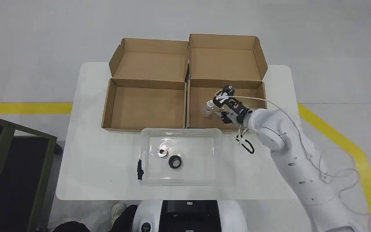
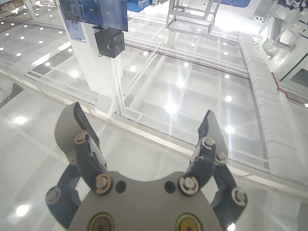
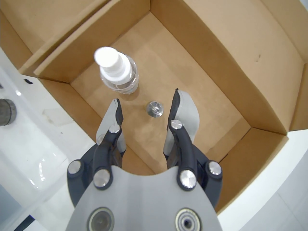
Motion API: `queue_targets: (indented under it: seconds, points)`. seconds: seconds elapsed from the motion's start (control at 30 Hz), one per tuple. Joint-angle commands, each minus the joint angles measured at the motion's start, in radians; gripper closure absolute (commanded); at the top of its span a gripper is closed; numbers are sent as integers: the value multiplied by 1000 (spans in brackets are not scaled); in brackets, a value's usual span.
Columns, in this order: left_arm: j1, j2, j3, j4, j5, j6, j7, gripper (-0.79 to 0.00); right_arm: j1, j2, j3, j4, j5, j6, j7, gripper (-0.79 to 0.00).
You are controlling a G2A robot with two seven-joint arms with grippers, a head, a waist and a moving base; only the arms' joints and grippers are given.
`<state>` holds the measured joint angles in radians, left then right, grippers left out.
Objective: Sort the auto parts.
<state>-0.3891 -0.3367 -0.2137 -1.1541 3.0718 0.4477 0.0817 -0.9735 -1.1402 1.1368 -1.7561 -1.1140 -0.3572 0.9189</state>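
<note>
My right gripper (image 3: 146, 102) (image 1: 217, 104) hangs open over the right cardboard box (image 1: 255, 93) (image 3: 216, 49), nothing between its fingers. On the box floor below it lies a small shiny metal part (image 3: 155, 109). A clear bottle with a white cap (image 3: 118, 72) (image 1: 207, 106) stands upright just beside it. The clear plastic tray (image 1: 214, 159) at the table's front holds a small metal ring (image 1: 162, 153) and a dark bearing (image 1: 175, 162); a bearing (image 3: 6, 111) shows at the right wrist view's edge. My left gripper (image 2: 144, 116) is open, pointing up at the ceiling.
The left cardboard box (image 1: 113, 107) stands open beside the right one, both lids folded back. A small black piece (image 1: 139, 169) lies at the tray's left end. The white table (image 1: 93, 162) has bare room left and right of the tray.
</note>
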Motion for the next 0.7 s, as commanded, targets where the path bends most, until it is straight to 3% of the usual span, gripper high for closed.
queue_targets:
  seconds: [0.0, 0.3, 0.47, 0.67]
  points:
    - [0, 0, 0, 0, 0, 0, 0, -785, -34, 6, 21, -74, 2, -12, 4, -425]
    - [0, 0, 0, 0, 0, 0, 0, -785, -179, 22, 20, -292, 21, -88, 2, -489]
    - [0, 0, 0, 0, 0, 0, 0, -785, -232, 21, -73, -373, -19, -123, 12, -517]
    - [0, 0, 0, 0, 0, 0, 0, -785, -241, 11, -194, -375, -96, -117, 10, -526]
